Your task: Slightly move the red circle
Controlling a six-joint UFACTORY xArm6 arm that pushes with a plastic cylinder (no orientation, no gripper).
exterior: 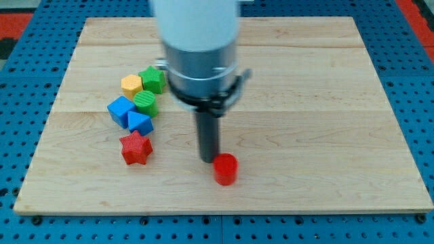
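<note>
- The red circle (226, 169) sits on the wooden worktop (325, 122), low in the view and about midway across, close to the worktop's bottom edge.
- My tip (208, 160) is down at the worktop, just to the upper left of the red circle; it looks to be touching the circle's side or a hair off it, and I cannot tell which.
- The arm carries no hand at all: it ends in a plain dark rod, so there is nothing wide, narrow or holding anything.
- The rod hangs upright from a grey and white arm body that fills the view's top middle.
- A red star (135, 148) lies well to the left of the red circle, at about the same height in the view, apart from it.
- Above the star is a tight cluster of blocks: a blue triangle (140, 123), with a blue cube-like block (121, 110) touching it on its upper left.
- A green round block (145, 103) sits just above the blue triangle.
- A yellow hexagon-like block (131, 85) and a green block (154, 79) of unclear shape sit side by side at the top of the cluster.
- The whole cluster is well apart from my tip, on the view's left.
</note>
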